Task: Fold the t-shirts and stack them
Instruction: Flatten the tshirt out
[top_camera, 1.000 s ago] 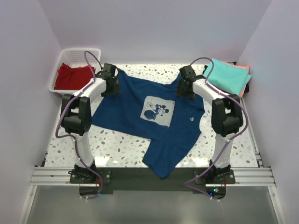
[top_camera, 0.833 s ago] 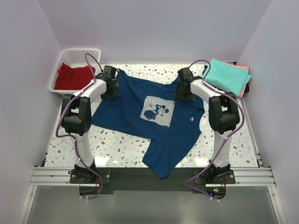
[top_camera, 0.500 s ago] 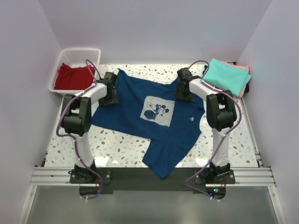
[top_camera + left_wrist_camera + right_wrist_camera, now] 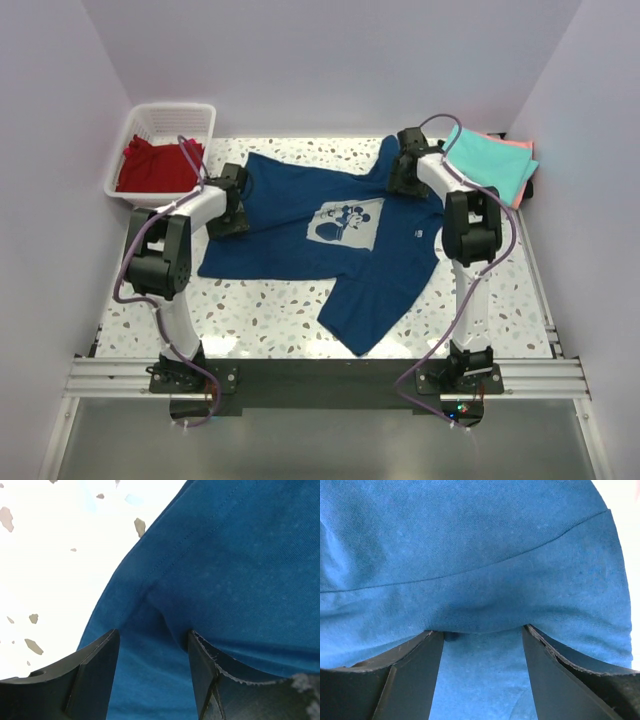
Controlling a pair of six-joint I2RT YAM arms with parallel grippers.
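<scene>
Navy t-shirt [image 4: 285, 235] under left gripper [image 4: 233, 208] and right gripper [image 4: 404, 172].

Navy t-shirt [image 4: 280, 230]: matt knit cloth, fine weave, stitched hems.
Print [image 4: 347, 223]: pale, flat, matt patch.
Table [image 4: 250, 295]: smooth, speckled, stone-look top with bright sheen.
Basket [image 4: 170, 107]: white plastic lattice.
Left fingers [image 4: 90, 680]: black, matt, rough-edged.

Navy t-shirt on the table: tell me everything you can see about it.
The navy t-shirt lies spread front up, skewed, on the speckled table, soft knit cloth with stitched hems and a pale square cartoon print on the chest. One lower corner points toward the near edge. The left tool and right tool each stand open on it.
</scene>
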